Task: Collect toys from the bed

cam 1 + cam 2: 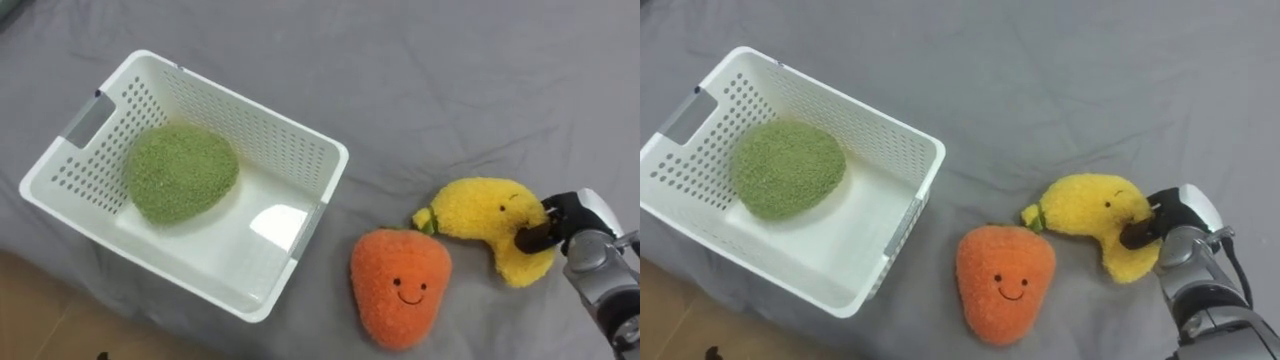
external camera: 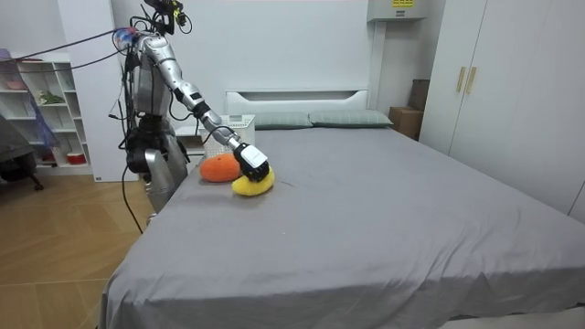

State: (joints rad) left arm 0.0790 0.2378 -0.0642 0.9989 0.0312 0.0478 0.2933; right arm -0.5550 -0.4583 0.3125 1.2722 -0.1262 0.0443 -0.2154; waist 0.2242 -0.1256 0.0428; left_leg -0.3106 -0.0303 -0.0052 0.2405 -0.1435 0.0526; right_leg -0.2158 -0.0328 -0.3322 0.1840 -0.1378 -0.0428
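Banana toy [image 1: 487, 225] lies on the bed [image 1: 450, 80], its long axis pointing left toward the basket [image 1: 250, 104]. Our right robot hand [image 1: 570, 225] grasps its right end, and it still rests to the right of the carrot toy [image 1: 400, 285].

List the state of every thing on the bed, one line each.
white basket: upright on the bed, holding one toy.
green plush toy: lying inside the basket.
orange plush toy: lying loose on the bed beside the basket, face up.
yellow plush toy: on the bed, pinched by the right hand.
right hand: shut on the yellow plush toy.
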